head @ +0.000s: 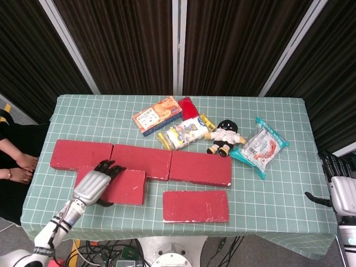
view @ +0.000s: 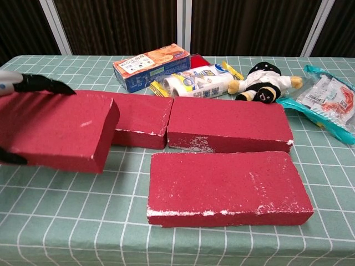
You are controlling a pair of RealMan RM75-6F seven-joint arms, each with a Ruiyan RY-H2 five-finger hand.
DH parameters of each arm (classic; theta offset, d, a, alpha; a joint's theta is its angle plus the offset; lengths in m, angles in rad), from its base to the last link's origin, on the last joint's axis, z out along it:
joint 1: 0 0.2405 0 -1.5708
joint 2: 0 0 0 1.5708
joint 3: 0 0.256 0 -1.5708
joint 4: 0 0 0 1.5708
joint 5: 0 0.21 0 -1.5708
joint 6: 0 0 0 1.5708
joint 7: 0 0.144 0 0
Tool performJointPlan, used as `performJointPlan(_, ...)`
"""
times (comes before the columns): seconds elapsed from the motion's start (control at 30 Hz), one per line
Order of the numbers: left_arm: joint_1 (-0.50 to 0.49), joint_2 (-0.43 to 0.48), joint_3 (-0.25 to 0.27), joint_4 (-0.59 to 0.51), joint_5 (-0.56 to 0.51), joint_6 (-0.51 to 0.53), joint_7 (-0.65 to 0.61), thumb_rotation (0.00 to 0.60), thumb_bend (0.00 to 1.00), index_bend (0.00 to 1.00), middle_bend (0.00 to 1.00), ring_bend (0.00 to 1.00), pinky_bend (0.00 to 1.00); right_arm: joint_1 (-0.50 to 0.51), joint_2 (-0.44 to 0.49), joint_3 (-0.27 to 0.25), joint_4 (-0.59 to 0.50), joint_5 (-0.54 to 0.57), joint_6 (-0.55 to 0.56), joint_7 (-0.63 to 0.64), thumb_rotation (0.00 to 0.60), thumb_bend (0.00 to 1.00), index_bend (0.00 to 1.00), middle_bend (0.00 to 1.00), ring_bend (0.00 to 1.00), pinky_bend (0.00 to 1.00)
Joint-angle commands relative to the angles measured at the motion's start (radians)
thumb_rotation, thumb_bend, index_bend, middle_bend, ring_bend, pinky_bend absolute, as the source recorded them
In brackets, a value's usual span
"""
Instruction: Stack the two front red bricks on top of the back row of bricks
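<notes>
Green checked tablecloth (head: 267, 194) under a back row of three flat red foam bricks (head: 167, 161). Front right flat red foam brick (head: 195, 206) lying alone near the front edge. Front left flat red foam brick (head: 123, 186) raised, overlapping the back row, grasped by the left hand (head: 93, 186) from its left end. Right hand (head: 340, 192) at the table's right edge, fingers spread, holding nothing.

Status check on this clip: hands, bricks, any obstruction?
Left hand grips front-left brick, lifted off the table. Right hand open, idle at table edge. Front-right brick untouched. Back row top unobstructed.
</notes>
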Motion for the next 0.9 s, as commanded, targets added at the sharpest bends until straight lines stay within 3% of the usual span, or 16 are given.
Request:
performJointPlan(0.03, -0.059, 0.028, -0.064, 0.054, -0.058, -0.067, -0.075, 0.600, 0.06, 0.24, 0.20, 0.00, 0.00, 0.001, 0.008, 0.000, -0.010, -0.005, 0.000, -0.005, 0.600, 0.00, 0.00, 0.00, 0.00, 0.00)
performJointPlan(0.17, -0.129, 0.031, -0.110, 0.153, -0.096, -0.186, -0.183, 0.600, 0.06, 0.24, 0.20, 0.00, 0.00, 0.000, 0.016, 0.001, -0.024, -0.004, 0.001, -0.016, 0.600, 0.00, 0.00, 0.00, 0.00, 0.00)
performJointPlan(0.37, -0.207, 0.015, -0.145, 0.295, -0.057, -0.345, -0.386, 0.600, 0.06, 0.23, 0.20, 0.00, 0.00, 0.000, 0.037, 0.008, -0.061, 0.004, 0.005, -0.050, 0.600, 0.00, 0.00, 0.00, 0.00, 0.00)
performJointPlan(0.6, -0.247, -0.029, -0.150, 0.421, 0.054, -0.397, -0.589, 0.600, 0.06, 0.23, 0.20, 0.00, 0.00, -0.001, 0.060, 0.018, -0.121, 0.014, 0.017, -0.105, 0.600, 0.00, 0.00, 0.00, 0.00, 0.00)
performJointPlan(0.9, -0.291, -0.096, -0.100, 0.599, 0.197, -0.392, -0.766, 0.600, 0.06, 0.23, 0.20, 0.00, 0.00, -0.003, 0.071, 0.022, -0.168, 0.029, 0.020, -0.151, 0.600, 0.00, 0.00, 0.00, 0.00, 0.00)
